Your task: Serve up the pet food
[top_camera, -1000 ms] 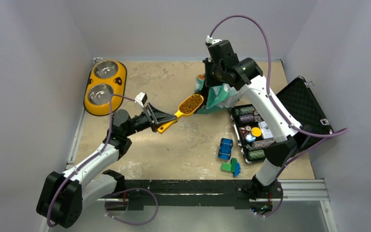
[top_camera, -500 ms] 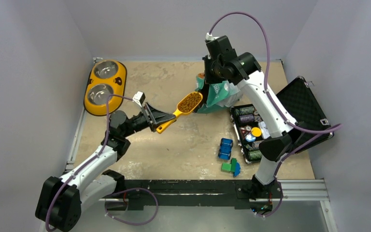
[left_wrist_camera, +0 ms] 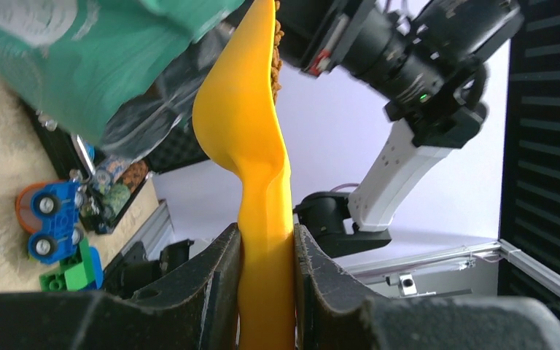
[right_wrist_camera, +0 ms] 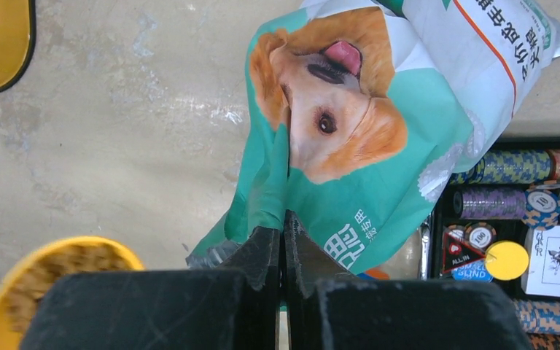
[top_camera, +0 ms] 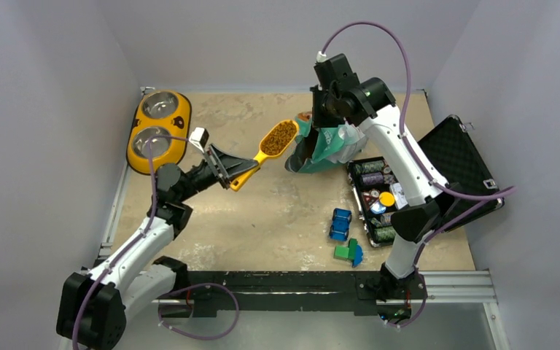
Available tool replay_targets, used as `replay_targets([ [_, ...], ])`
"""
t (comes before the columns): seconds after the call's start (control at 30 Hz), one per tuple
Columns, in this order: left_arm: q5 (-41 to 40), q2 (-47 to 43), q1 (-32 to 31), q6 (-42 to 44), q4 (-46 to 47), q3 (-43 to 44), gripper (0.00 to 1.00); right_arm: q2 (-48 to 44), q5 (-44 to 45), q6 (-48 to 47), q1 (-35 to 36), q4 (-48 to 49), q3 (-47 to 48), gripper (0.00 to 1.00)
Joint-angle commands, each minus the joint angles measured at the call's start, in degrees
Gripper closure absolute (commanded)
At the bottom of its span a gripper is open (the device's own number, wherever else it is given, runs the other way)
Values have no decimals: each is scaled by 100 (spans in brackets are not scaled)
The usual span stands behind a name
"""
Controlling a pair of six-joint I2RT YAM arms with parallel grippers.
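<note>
Beige counter point(top_camera: 262, 219), grey walls. Left fingers point(left_wrist_camera: 262, 277) clamping yellow scoop point(top_camera: 273, 142) heaped with pet food point(top_camera: 280, 135); right fingers point(right_wrist_camera: 283, 248) pinching teal bag point(top_camera: 328, 146). Advised: level carry to double bowl point(top_camera: 158, 131), slow tip.

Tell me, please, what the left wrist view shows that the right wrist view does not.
Only the left wrist view shows the left end effector clamped on the yellow scoop's handle, the right arm, a blue toy car and green bricks. Only the right wrist view shows the right end effector pinching the bag's edge, the dog picture, the poker chips and the feeder's rim. Both show the teal bag and the kibble in the scoop.
</note>
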Motion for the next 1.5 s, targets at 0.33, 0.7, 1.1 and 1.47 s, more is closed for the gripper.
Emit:
replay_targets([
  [0.33, 221, 1351, 1695, 17, 515, 1901, 100, -1003, -74, 22, 249, 441, -884, 100],
  [0.7, 331, 2685, 3178, 78, 925, 2708, 100, -1074, -321, -24, 352, 550, -955, 100],
  [1.1, 211, 3927, 4494, 28, 2104, 2422, 100, -1223, -243, -116, 349, 621, -1185, 100],
  [1.47, -603, 5155, 4646, -49, 2628, 2650, 100, -1272, -200, -184, 335, 678, -1361, 100],
])
